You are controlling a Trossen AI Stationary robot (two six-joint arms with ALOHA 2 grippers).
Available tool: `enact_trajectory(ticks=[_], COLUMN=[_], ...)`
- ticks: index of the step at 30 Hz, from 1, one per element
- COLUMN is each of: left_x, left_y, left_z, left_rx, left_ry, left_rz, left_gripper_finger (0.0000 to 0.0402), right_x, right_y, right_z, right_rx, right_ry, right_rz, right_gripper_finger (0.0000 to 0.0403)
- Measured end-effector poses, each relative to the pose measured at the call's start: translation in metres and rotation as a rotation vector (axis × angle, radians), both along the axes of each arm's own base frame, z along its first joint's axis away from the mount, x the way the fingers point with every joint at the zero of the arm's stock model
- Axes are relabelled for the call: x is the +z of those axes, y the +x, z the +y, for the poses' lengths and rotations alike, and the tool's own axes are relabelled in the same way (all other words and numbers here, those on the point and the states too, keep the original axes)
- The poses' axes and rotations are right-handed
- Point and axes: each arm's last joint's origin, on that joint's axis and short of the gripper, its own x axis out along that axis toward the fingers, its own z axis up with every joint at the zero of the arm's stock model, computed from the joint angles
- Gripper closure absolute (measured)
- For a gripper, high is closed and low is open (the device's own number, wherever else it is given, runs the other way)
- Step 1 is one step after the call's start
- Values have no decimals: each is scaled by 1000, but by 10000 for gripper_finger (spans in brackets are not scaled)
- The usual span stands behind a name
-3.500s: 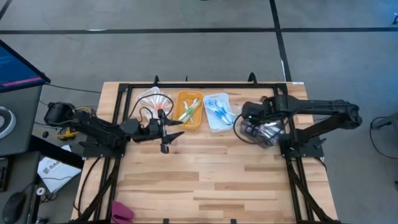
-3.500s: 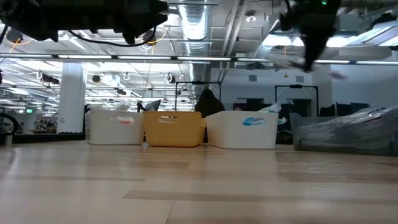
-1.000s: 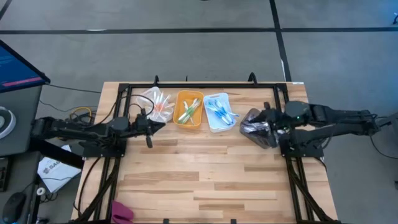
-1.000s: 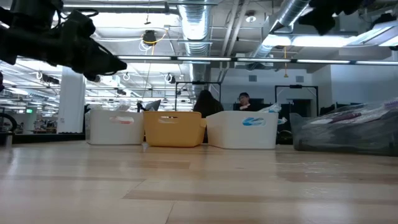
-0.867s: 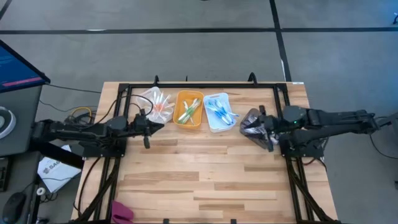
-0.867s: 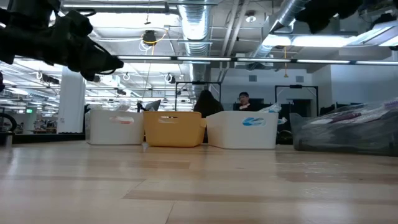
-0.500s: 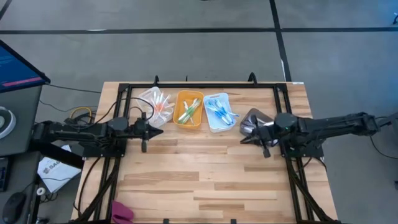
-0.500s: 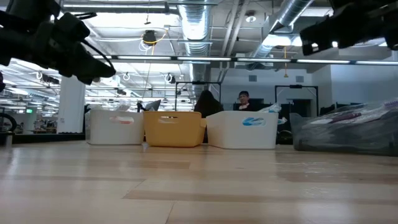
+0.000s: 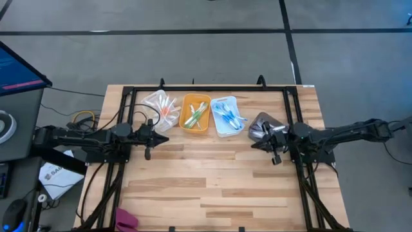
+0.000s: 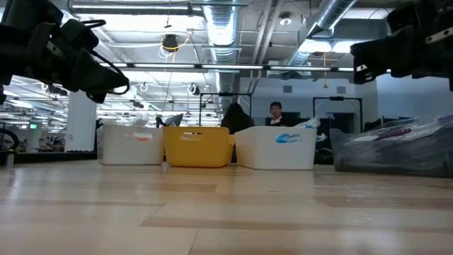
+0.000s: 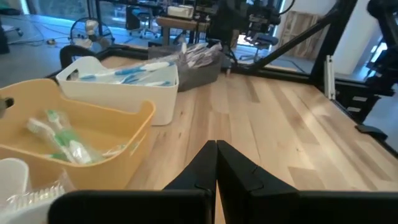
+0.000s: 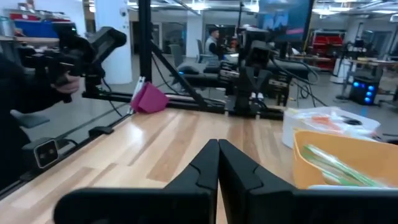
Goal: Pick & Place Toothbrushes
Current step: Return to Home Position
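Observation:
Three bins stand in a row at the table's far middle: a clear one [image 9: 161, 103] with orange-pink toothbrushes, a yellow one [image 9: 196, 114] with green and white toothbrushes [image 11: 59, 134], and a white one [image 9: 226, 116] with blue toothbrushes [image 11: 134, 71]. To their right a grey tray [image 9: 262, 125] holds clear-wrapped brushes. My left gripper [image 9: 165, 136] hangs shut and level in front of the clear bin, with nothing in it [image 11: 216, 146]. My right gripper [image 9: 253, 144] hangs shut and level near the grey tray, pointing toward the table's left, and holds nothing [image 12: 218, 144].
A black frame rail [image 9: 212, 88] runs round the table's far and side edges. A pink thing [image 9: 127, 220] lies at the near left corner. The wooden tabletop [image 9: 212, 180] in front of the bins is bare. A person [image 10: 276, 111] shows in the room behind.
My right gripper has moved away from above the grey tray and tipped from pointing down to level, ending in front of the tray, about as high over the table. My left gripper has sunk a little and drawn slightly back toward the table's left edge.

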Motion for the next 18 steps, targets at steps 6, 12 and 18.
enact_trajectory(ticks=[6,12,18], left_x=[4,15,28], left_y=[-1,-7,-17], left_z=[-2,-2,-6], left_rx=[-40,-51,-156], left_ry=[-4,-14,75], left_rz=[-42,-156,-294], left_gripper_finger=[401,401,401], right_x=[-1,-2,-2], right_y=[0,-1,0], right_z=[4,8,8], right_rx=[19,47,51], right_ry=[1,53,124], right_rz=[12,38,45], right_gripper_finger=[401,400,400])
